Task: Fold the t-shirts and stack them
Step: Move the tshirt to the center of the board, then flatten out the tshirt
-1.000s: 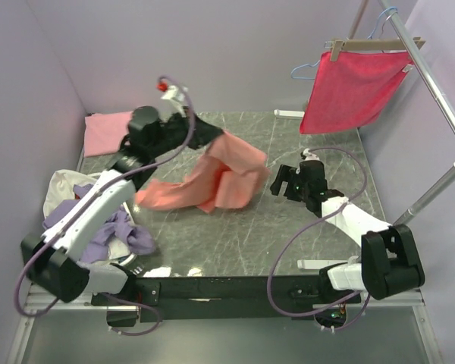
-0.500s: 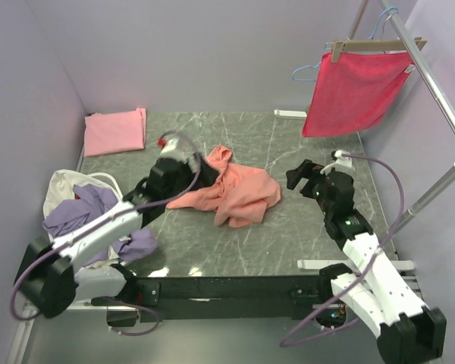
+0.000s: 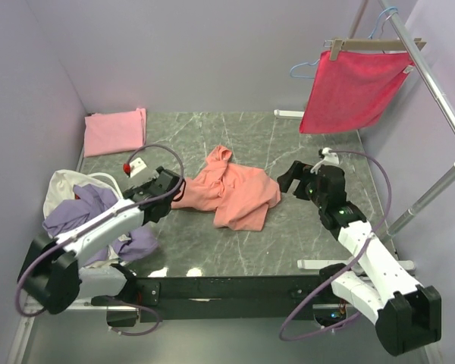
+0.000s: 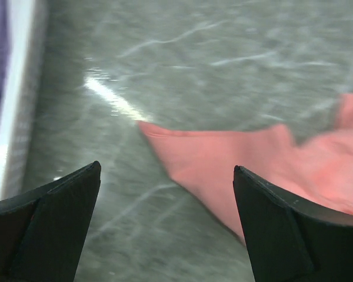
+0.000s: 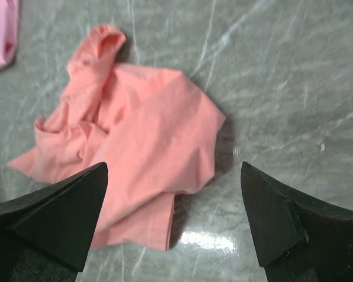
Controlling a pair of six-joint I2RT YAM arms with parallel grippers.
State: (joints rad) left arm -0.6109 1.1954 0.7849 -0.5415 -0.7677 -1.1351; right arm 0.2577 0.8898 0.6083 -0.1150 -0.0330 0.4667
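A salmon-orange t-shirt lies crumpled in the middle of the marble table. My left gripper hovers open just left of the shirt's left corner, and nothing sits between its fingers. On the other side, my right gripper is open too and looks down on the heap, touching nothing. A folded light pink t-shirt rests at the back left corner. Lavender and cream t-shirts are piled at the left edge under my left arm.
A crimson square cloth hangs from a hanger on the slanted metal rail at the back right. Lilac walls close in the table at the left and back. A white strip lies near the front right edge.
My left gripper opened and let go of the salmon-orange shirt, which dropped into a heap on the table. The left arm drew back to the left and lower. The right arm shifted slightly.
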